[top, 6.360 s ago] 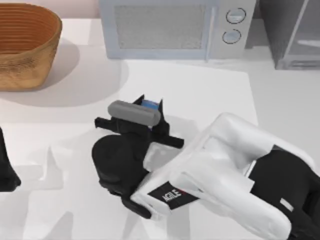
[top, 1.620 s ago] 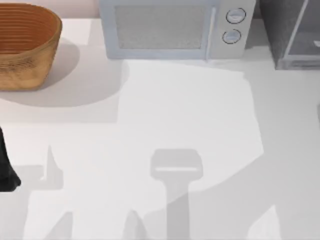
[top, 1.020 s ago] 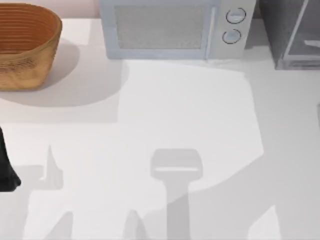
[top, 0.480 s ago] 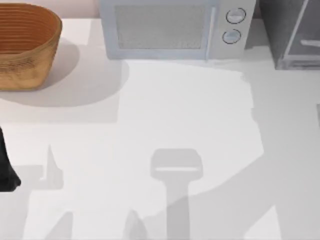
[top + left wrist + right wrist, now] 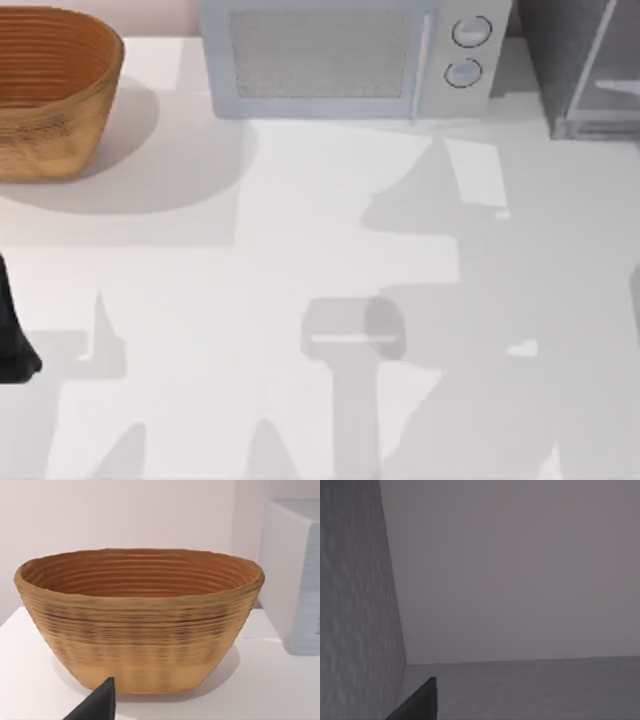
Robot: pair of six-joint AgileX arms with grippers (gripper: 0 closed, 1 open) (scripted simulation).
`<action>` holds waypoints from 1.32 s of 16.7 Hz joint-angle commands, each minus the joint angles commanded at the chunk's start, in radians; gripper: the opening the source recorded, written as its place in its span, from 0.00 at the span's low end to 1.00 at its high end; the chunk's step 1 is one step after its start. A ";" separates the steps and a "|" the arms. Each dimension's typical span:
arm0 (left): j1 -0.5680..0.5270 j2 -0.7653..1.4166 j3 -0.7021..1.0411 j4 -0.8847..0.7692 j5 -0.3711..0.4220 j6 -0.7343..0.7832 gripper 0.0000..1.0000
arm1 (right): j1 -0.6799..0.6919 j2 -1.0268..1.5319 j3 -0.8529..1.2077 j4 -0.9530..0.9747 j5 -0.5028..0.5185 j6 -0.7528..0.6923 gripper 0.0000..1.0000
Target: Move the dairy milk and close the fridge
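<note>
Shadows have spread across the table [image 5: 300, 220]; jaws' state cannot be told

We see the fridge [image 5: 585, 70], a dark grey box with a pale-framed translucent door, standing at our worktop's far right corner; the door's angle is unclear.

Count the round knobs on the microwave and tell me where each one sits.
2. Both are on the microwave panel's right end at the back of the table: the upper knob sits directly above the lower knob. None appear hidden.
</note>
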 joint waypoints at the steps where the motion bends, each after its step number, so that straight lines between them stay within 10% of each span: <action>1: 0.000 0.000 0.000 0.000 0.000 0.000 1.00 | 0.004 -0.100 -0.049 -0.044 0.011 0.002 1.00; 14: 0.000 0.000 0.000 0.000 0.000 0.000 1.00 | 0.125 -1.463 -0.765 -0.604 0.130 -0.031 1.00; 22: 0.000 0.000 0.000 0.000 0.000 0.000 1.00 | 0.184 -1.754 -0.968 -0.738 0.145 -0.045 1.00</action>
